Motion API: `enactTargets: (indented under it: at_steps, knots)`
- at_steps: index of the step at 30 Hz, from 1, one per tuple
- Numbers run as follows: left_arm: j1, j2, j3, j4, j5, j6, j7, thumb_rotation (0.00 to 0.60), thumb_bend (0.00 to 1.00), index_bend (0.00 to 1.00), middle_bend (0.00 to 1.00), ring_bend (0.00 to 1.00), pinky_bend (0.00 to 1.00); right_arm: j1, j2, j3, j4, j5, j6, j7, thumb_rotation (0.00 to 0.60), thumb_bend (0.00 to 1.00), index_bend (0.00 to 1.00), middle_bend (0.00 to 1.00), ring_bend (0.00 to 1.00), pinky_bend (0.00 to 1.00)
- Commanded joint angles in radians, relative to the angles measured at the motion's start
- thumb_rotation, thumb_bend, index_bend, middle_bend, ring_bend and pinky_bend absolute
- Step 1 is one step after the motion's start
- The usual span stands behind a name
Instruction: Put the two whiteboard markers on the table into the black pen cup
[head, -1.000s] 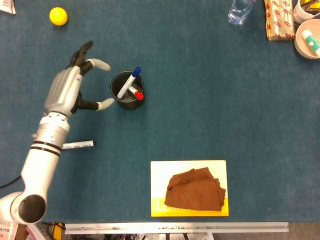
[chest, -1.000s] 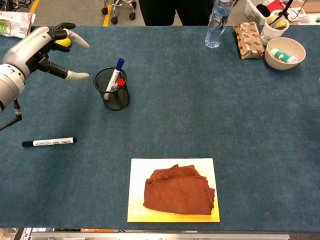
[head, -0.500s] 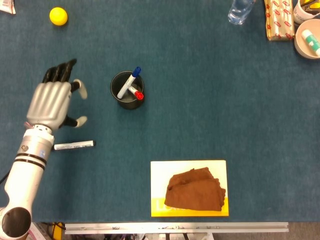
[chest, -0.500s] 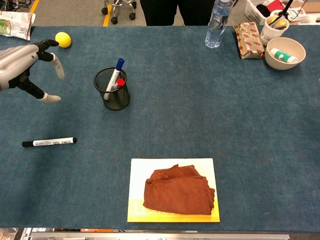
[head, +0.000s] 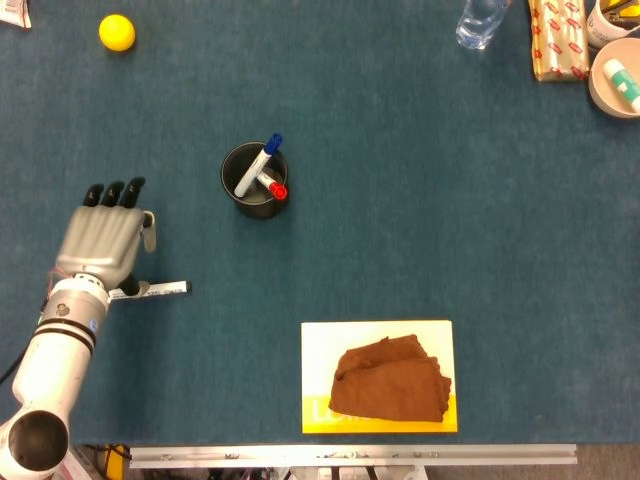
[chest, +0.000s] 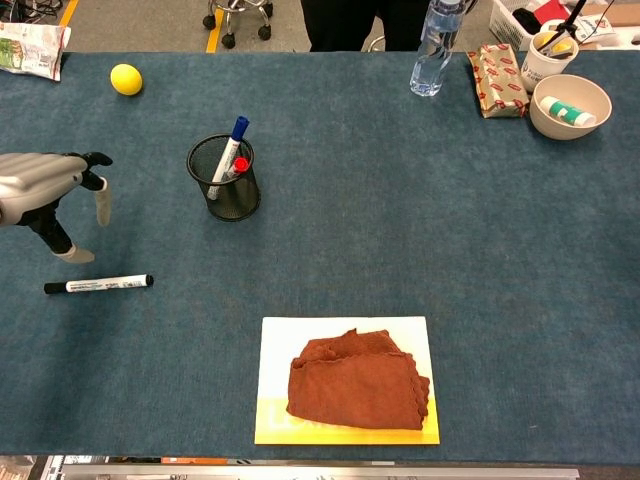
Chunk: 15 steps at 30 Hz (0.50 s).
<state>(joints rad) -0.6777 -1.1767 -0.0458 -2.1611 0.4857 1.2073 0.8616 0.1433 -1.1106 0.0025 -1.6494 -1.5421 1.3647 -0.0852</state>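
Observation:
The black mesh pen cup (head: 252, 181) (chest: 224, 178) stands left of centre and holds a blue-capped marker (head: 260, 163) (chest: 229, 150) and a red-capped marker (head: 274, 188) (chest: 237, 167). A black-capped whiteboard marker (head: 160, 289) (chest: 99, 284) lies flat on the table, nearer the front left. My left hand (head: 100, 240) (chest: 45, 190) hovers open just above that marker's left end, fingers spread and empty. In the head view the hand covers part of the marker. My right hand appears in neither view.
A yellow card with a brown cloth (head: 388, 380) (chest: 357, 383) lies front centre. A yellow ball (head: 116, 32) (chest: 126, 78) sits far left. A water bottle (chest: 435, 40), a snack pack (chest: 497, 66), a bowl (chest: 570, 104) and a cup (chest: 550, 45) crowd the far right.
My left hand has drawn back from beside the pen cup toward the front left and now hangs over the lying marker. The cup and markers stayed put.

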Motion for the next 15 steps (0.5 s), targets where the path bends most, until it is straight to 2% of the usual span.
enactTargets:
  at_steps: [1,10,15]
  knots:
    - [-0.006,-0.009,0.014,-0.001,-0.004,0.000,-0.010,0.600,0.17,0.47,0.00,0.00,0.00,0.000,0.000,0.000,0.000,0.000,0.000,0.000,0.600,0.00,0.40,0.36,0.27,0.40]
    - [0.025,-0.056,0.074,0.046,0.091,-0.005,-0.077,0.600,0.17,0.47,0.00,0.00,0.00,-0.001,0.001,-0.001,-0.002,-0.003,0.004,0.001,0.600,0.00,0.40,0.36,0.27,0.40]
    - [0.045,-0.094,0.088,0.093,0.141,-0.005,-0.122,0.600,0.17,0.41,0.00,0.00,0.00,0.000,0.001,0.000,-0.002,-0.002,0.002,0.001,0.600,0.00,0.40,0.36,0.27,0.40]
